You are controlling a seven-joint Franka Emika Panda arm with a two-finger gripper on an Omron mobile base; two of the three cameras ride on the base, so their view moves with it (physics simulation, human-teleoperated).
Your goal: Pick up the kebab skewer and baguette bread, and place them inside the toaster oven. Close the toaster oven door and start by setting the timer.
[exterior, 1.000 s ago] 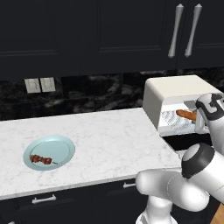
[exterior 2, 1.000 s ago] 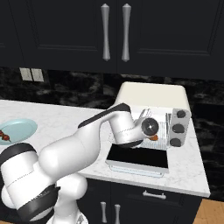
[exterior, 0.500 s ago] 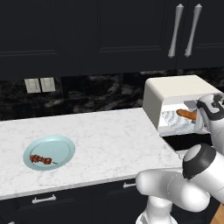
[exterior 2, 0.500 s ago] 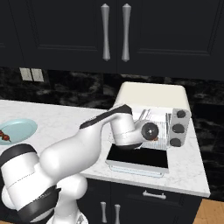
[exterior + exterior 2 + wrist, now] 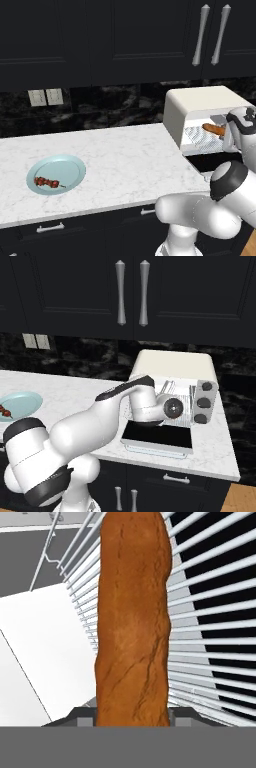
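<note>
Lengthwise in our fingers (image 5: 131, 719) sits the baguette bread (image 5: 132, 617), its near end pinched between them and its far end reaching toward twelve o'clock over the wire rack (image 5: 210, 632) inside the toaster oven (image 5: 197, 107). We hold it end-on, we judge, so the long loaf can slide straight in through the opening. Its crust is orange-brown, rough and faintly cracked, a slim rounded stick against thin, evenly spaced pale rack bars. The oven is a smooth cream box with rounded corners and dark knobs (image 5: 204, 403); the toaster oven door (image 5: 157, 437) lies folded down, dark glass up. Well apart, at nine o'clock on the marbled white bench (image 5: 125, 165), the kebab skewer (image 5: 48, 183) rests on a light blue plate (image 5: 72, 167).
</note>
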